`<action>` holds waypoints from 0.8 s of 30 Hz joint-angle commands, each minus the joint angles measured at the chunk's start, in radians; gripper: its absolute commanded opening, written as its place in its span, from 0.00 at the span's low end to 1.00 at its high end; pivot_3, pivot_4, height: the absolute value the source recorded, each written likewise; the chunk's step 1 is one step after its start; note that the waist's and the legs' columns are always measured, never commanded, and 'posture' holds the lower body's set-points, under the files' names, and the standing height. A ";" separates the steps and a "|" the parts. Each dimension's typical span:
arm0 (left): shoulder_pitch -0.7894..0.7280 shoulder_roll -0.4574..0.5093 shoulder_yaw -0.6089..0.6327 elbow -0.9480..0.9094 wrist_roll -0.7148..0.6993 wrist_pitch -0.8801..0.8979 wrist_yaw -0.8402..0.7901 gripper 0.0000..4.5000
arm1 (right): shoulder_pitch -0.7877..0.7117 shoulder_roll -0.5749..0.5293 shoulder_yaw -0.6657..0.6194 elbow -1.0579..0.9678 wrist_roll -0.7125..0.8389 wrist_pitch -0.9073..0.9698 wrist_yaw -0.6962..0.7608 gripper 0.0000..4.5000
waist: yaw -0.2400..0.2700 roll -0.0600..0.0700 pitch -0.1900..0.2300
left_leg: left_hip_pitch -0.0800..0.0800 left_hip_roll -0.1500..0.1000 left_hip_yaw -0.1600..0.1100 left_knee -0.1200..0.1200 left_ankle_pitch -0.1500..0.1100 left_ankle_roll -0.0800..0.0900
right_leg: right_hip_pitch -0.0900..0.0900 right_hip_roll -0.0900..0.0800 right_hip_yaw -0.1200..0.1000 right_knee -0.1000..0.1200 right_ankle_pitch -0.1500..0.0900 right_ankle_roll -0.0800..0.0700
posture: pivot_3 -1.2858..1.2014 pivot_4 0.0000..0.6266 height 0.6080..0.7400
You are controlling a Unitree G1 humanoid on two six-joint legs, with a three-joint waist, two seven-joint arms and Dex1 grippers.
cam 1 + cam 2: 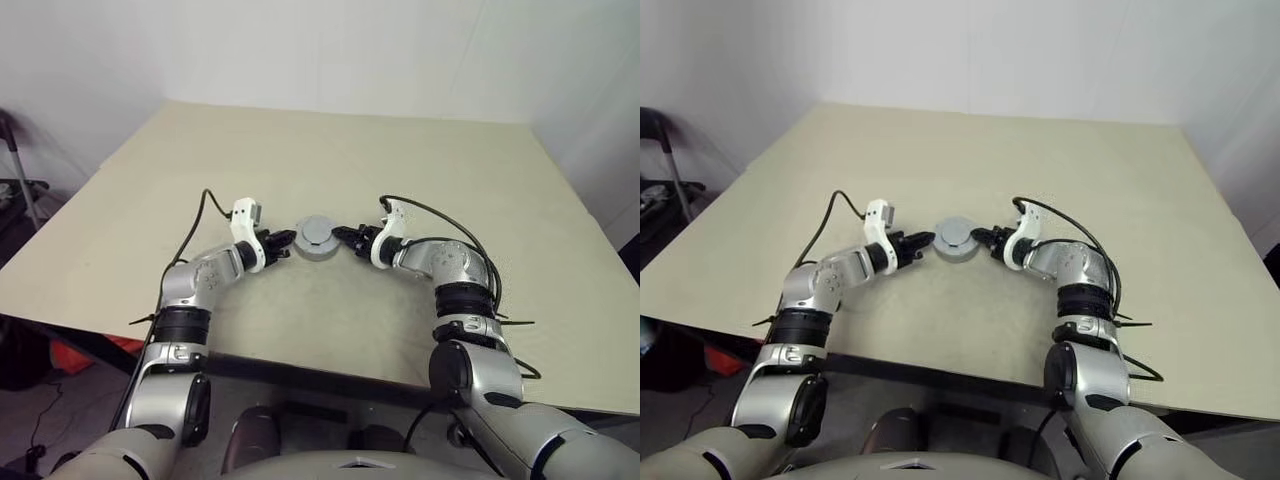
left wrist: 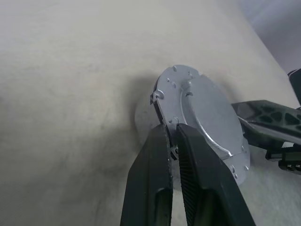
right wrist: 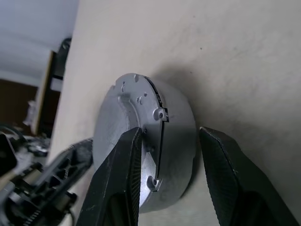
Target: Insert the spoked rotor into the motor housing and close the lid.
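Note:
The motor housing (image 1: 318, 250) stands on the table between my two grippers, a short silver cup with the lid (image 1: 317, 231) lying flat on top of it. The lid (image 2: 207, 113) is a grey disc with small notches and holes round its rim. My left gripper (image 2: 171, 134) is shut on the lid's rim from the left side. My right gripper (image 3: 171, 134) is open around the housing (image 3: 176, 127), one finger over the lid's face and the other standing off the wall. The spoked rotor is hidden.
The beige table (image 1: 330, 150) stretches wide behind and to both sides of the housing. Its near edge (image 1: 300, 365) runs just below my forearms. Dark clutter and a stand (image 1: 20, 190) sit on the floor off the table's left side.

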 commanded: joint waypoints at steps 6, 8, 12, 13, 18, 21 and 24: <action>0.028 -0.002 -0.033 -0.009 0.002 0.050 0.015 0.07 | -0.102 0.030 -0.072 0.091 0.098 0.034 -0.018 0.43 | 0.000 0.001 0.000 | 0.001 0.000 0.000 0.000 0.001 -0.002 | 0.000 0.000 0.000 0.000 0.000 0.000 | 0.52 0.00 1.00; 0.030 -0.002 -0.033 -0.011 0.002 0.050 0.018 0.07 | -0.107 0.039 -0.067 0.094 0.102 0.043 -0.012 0.43 | 0.000 0.001 0.000 | 0.001 0.000 0.000 0.000 0.002 -0.003 | 0.000 0.000 0.000 0.000 0.000 0.000 | 0.52 0.00 1.00; 0.034 0.003 -0.034 -0.013 0.003 0.049 0.023 0.07 | -0.113 0.049 -0.057 0.099 0.101 0.050 -0.008 0.43 | -0.003 0.001 0.000 | 0.002 0.000 0.000 -0.001 0.003 -0.005 | 0.000 0.000 0.001 0.000 0.000 0.000 | 0.52 0.00 1.00; 0.034 0.005 -0.034 -0.012 0.003 0.048 0.024 0.07 | -0.114 0.048 -0.050 0.099 0.096 0.050 -0.005 0.43 | -0.003 0.001 0.000 | 0.002 0.000 0.000 -0.001 0.003 -0.005 | 0.000 0.000 0.001 0.000 0.000 0.000 | 0.52 0.00 1.00; 0.034 0.006 -0.034 -0.013 0.002 0.048 0.026 0.07 | -0.101 0.031 0.005 0.099 0.053 0.013 0.030 0.43 | -0.004 0.001 0.000 | 0.003 0.001 0.000 -0.002 0.004 -0.006 | 0.000 0.000 0.001 0.000 -0.001 -0.001 | 0.52 0.00 1.00; 0.037 0.004 -0.037 -0.020 0.000 0.050 0.023 0.07 | -0.098 0.018 0.024 0.104 0.037 -0.013 0.039 0.43 | -0.003 0.001 0.000 | 0.003 0.001 0.001 -0.002 0.004 -0.006 | 0.000 0.000 0.001 0.000 -0.001 -0.001 | 0.52 0.00 1.00; 0.039 0.001 -0.041 -0.028 -0.003 0.052 0.020 0.07 | -0.094 0.002 0.054 0.103 0.010 -0.053 0.051 0.43 | -0.003 0.001 0.000 | 0.003 0.001 0.001 -0.002 0.004 -0.006 | 0.000 0.000 0.001 0.000 -0.002 -0.003 | 0.52 0.00 1.00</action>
